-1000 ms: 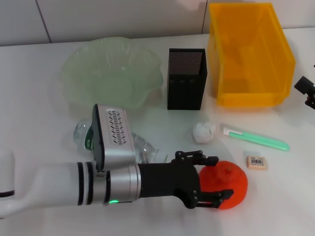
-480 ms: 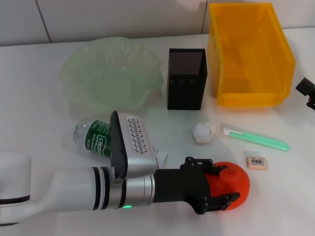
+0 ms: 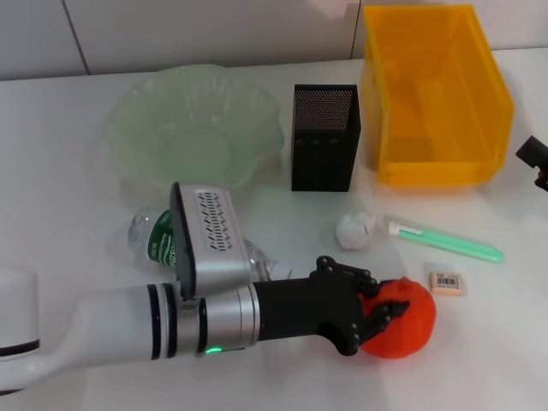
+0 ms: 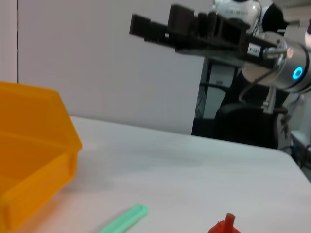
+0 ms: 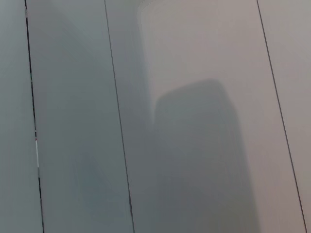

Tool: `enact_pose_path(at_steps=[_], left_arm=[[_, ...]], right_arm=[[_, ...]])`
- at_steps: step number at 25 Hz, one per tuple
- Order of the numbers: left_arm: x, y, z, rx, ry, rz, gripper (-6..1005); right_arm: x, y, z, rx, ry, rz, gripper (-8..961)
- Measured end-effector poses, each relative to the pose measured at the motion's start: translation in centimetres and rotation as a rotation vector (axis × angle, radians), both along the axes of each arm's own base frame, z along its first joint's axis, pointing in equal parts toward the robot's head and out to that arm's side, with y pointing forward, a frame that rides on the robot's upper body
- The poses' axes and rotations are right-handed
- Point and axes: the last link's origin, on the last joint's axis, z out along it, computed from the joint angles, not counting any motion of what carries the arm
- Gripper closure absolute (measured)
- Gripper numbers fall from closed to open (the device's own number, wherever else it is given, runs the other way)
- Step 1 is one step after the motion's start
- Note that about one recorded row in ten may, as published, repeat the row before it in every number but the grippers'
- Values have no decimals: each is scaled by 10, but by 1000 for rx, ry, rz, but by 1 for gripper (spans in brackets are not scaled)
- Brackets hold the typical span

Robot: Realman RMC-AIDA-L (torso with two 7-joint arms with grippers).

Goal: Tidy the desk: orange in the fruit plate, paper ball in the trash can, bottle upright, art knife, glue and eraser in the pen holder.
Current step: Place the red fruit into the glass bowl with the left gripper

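The orange lies near the table's front edge; its top shows in the left wrist view. My left gripper reaches in from the left and its fingers are closed on the orange's left side. The bottle lies on its side, half hidden behind my left arm. The paper ball, green art knife and eraser lie to the right of centre. The green fruit plate, black pen holder and orange trash bin stand at the back. No glue shows. My right gripper is parked at the right edge.
The left wrist view shows the bin's corner, the knife's tip and the right arm's gripper raised above the table. The right wrist view shows only a grey panelled wall.
My left gripper has turned at the wrist and its fingers, open around the orange before, have closed on it. The orange has stayed in place.
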Motion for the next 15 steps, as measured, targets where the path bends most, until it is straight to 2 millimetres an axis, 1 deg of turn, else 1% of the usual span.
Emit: enact_pose_path(at_steps=[3,4,8,10,11,12,13,14,15], left_arm=[[0,0,3,-2,-18,2,781],[-1,1,7,-4,-40,5,809],[-1,1,11,-15,-61,9,829],[-1,4,29,-19,-155,14,839],[-2,9,44,-3,-228,23,844],[-4,12,54,11,-266,33,849],[-9,20,71,40,-317,54,854],[-20,34,95,106,-361,100,863],[-20,34,95,106,-361,100,871]], right_arm=[[0,0,0,3,1,-2,151],[0,0,0,3,2,-2,151],[0,0,0,4,3,-2,151],[0,0,0,4,3,-2,151],[0,-1,0,4,3,-2,151],[0,-1,0,2,3,-2,151],[0,-1,0,1,3,-2,152],[0,-2,-1,-2,3,0,152],[0,-2,-1,-5,2,1,152]])
